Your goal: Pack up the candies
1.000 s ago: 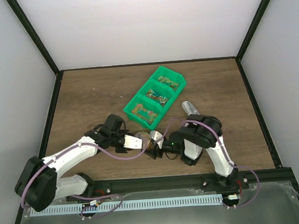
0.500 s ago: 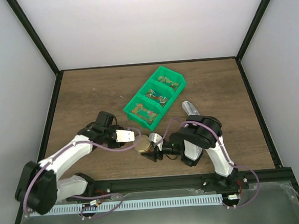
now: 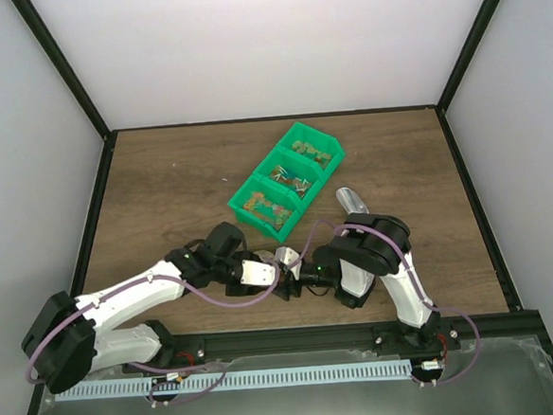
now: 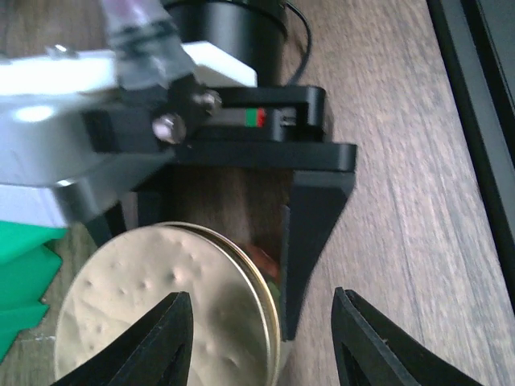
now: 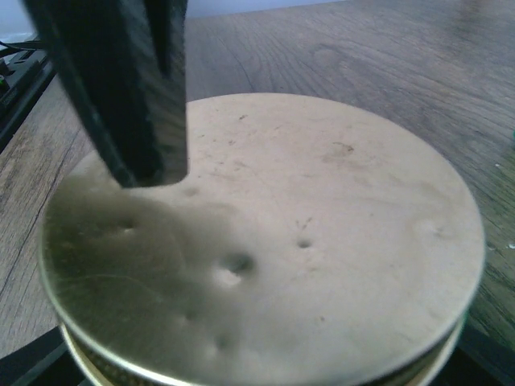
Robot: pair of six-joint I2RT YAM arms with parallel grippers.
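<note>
Packing looks far from done: the round gold tin (image 4: 161, 314) sits at 6 o'clock on the table (image 3: 161, 178), clamped across its sides by the wide-spread right gripper (image 3: 291, 281). Its lid (image 5: 265, 241) lies on top, though a few candies (image 4: 264, 262) peek out under its 3 o'clock rim, so it probably needs pressing home. The left gripper (image 4: 261, 322) hovers over the lid, fingers half apart and holding nothing. The candies are loose specks with no shared heading or long axis; only the green bins (image 3: 239, 208) holding the rest line up, 7 to 1 o'clock.
</note>
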